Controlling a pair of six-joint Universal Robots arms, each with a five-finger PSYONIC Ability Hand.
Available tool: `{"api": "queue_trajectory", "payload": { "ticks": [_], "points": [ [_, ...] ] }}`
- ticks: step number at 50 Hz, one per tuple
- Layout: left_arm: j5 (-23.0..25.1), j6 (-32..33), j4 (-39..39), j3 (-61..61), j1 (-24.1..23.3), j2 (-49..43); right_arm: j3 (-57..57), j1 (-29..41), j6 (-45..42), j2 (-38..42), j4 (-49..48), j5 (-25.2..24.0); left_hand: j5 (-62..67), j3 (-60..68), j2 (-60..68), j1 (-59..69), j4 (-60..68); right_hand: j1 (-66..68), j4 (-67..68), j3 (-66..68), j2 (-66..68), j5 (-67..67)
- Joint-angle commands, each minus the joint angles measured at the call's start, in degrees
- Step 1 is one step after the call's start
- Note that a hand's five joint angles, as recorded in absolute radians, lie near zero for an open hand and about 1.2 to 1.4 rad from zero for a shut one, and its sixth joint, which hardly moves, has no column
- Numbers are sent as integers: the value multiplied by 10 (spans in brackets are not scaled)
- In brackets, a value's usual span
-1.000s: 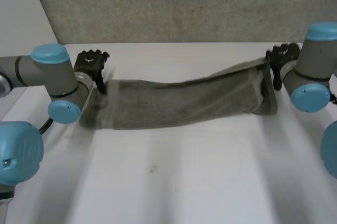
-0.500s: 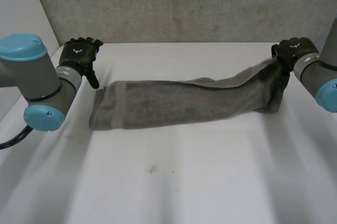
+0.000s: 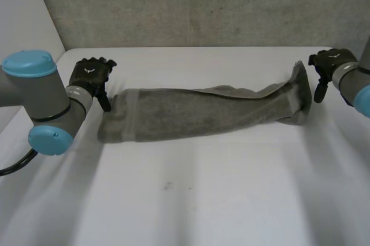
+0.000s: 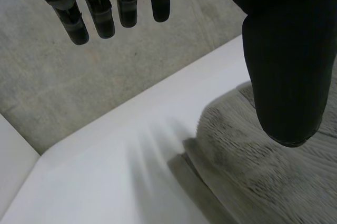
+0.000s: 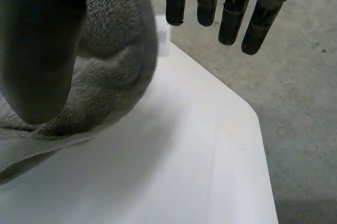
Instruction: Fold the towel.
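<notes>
A grey towel (image 3: pixel 196 113), folded into a long strip, lies across the white table (image 3: pixel 191 200). Its right end (image 3: pixel 300 87) stands up off the table in a peak. My left hand (image 3: pixel 89 75) hovers just beyond the towel's left end, open, with nothing in it. In the left wrist view its fingers (image 4: pixel 89 13) are straight and its thumb (image 4: pixel 284 77) hangs over the towel (image 4: pixel 263 176). My right hand (image 3: pixel 329 64) sits just right of the raised end, open and apart from it. In the right wrist view the towel (image 5: pixel 113 66) rises beside the thumb (image 5: pixel 37 50).
A grey wall (image 3: pixel 196 6) runs along the table's far edge. The table's right corner and edge (image 5: pixel 253 124) lie close beyond my right hand's fingertips. Bare table stretches in front of the towel.
My right hand has let go of the towel's right end and moved right. The strip has sagged onto the table. My left hand has drawn away from the left end.
</notes>
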Motion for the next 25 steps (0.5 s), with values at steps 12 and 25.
{"api": "queue_trajectory", "payload": {
  "ticks": [12,25],
  "points": [
    [3,5,5,-153,-4,71,256,-32,52,-150,-8,-121,153,156,156,160,157,231,217,226,221,232],
    [26,39,15,-155,-5,40,321,-31,48,-115,-109,-133,154,157,157,162,159,216,202,211,205,217]
  ]
}}
